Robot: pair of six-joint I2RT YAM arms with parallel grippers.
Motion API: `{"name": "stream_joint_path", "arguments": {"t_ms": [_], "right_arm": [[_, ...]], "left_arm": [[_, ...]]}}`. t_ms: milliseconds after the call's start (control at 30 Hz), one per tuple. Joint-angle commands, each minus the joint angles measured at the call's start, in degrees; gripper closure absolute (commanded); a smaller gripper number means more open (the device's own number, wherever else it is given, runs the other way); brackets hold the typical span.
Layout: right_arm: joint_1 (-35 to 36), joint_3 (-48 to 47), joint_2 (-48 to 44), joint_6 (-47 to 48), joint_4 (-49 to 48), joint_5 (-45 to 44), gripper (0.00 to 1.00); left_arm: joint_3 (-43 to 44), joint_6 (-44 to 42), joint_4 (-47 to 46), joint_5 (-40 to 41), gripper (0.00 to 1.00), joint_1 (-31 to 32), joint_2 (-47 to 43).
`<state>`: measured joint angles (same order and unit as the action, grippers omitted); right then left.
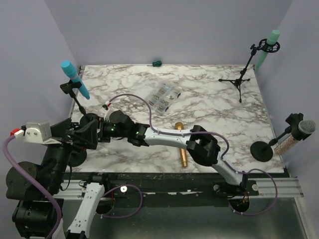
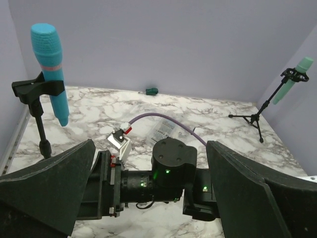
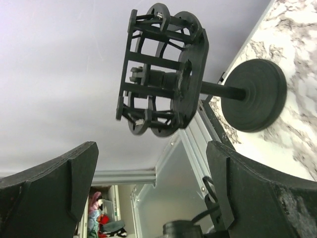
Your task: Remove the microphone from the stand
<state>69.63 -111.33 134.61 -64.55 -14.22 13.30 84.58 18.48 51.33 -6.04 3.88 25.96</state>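
A gold microphone lies on the marble table, partly under my right arm. An empty black shock-mount stand with a round base stands just beyond my open, empty right gripper. A cyan microphone sits clipped in a stand at the left and also shows in the left wrist view. My left gripper is open and empty, with the right arm's wrist across its gap. In the top view both grippers overlap at the left.
A green microphone sits on a tripod stand at the back right. A glittery microphone sits on a round-based stand at the right edge. A clear plastic box and a small green tool lie at the back.
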Motion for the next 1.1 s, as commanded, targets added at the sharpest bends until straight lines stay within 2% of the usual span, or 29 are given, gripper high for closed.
{"name": "stream_joint_path", "arguments": {"t_ms": [0, 167, 300, 433, 633, 800, 967, 1067], "right_arm": [[-1.77, 7.51, -7.23, 2.92, -2.56, 1.72, 0.0], [-3.6, 17.79, -14.62, 5.7, -4.14, 1.55, 0.0], [-5.73, 25.25, -20.31, 7.57, -5.01, 1.84, 0.0], [-8.57, 32.36, -26.59, 9.35, -5.11, 1.86, 0.0], [-13.85, 41.68, -35.37, 10.86, -5.25, 2.29, 0.0], [-18.62, 47.13, -41.04, 10.72, -5.33, 4.14, 0.0], [-21.47, 50.15, -45.13, 11.64, -3.91, 4.01, 0.0], [-22.43, 51.75, -46.04, 11.66, -3.84, 3.8, 0.0]], "left_arm": [[-3.1, 3.08, -2.83, -3.65, 0.01, 0.16, 0.0], [-5.78, 4.71, -3.43, -4.15, 0.02, 0.16, 1.82], [-6.19, 4.69, -3.62, -0.76, 0.02, 0.16, 4.31], [-5.25, 3.46, -4.84, 5.48, 0.02, 0.16, 8.9], [1.17, 1.64, -5.32, 14.56, 0.01, -0.15, 21.44], [1.69, 1.45, -10.79, 21.93, 0.01, -2.09, 28.85], [0.45, 3.4, -15.89, 33.02, 0.02, -3.12, 34.03], [-0.73, 1.99, -20.23, 35.7, 0.02, -3.35, 35.79]]}}
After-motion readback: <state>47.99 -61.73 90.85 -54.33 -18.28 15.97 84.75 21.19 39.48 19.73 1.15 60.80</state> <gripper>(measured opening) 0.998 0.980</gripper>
